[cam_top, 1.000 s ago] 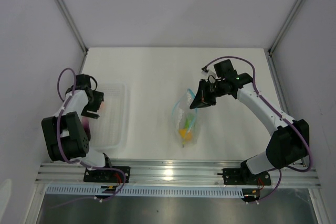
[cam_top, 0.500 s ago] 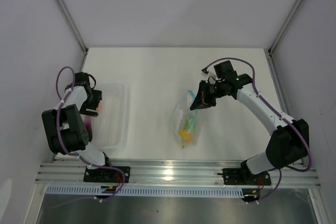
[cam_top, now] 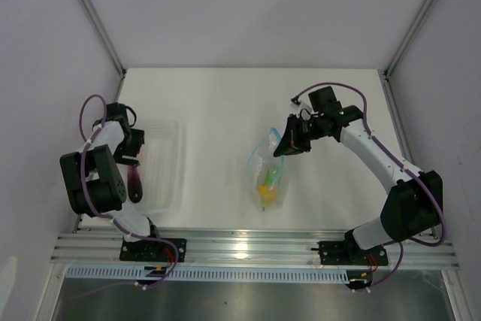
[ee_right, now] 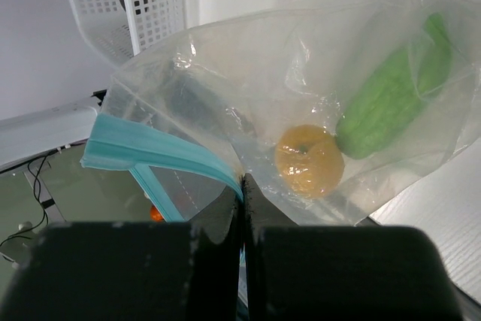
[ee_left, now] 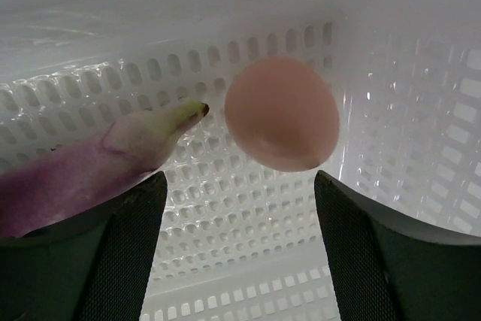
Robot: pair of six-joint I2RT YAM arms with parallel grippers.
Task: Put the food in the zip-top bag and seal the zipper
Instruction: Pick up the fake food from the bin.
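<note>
While the right jaws are pinched shut on the zipper (ee_right: 161,152), the zip-top bag (cam_top: 264,174) trails from them toward the near edge of the desk (cam_top: 225,103), mouth end raised, holding the green oblong piece (ee_right: 391,103) and the yellow piece (ee_right: 308,159). The left jaws stand wide inside the white basket (cam_top: 169,163), above the pink round piece (ee_left: 282,114) and the purple elongated piece (ee_left: 83,171), whose pale-green tip points at the pink one.

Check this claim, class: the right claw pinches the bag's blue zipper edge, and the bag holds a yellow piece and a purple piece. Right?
No: the bag holds a yellow piece and a green piece, not purple; the right wrist view shows it. The rest stands.
</note>
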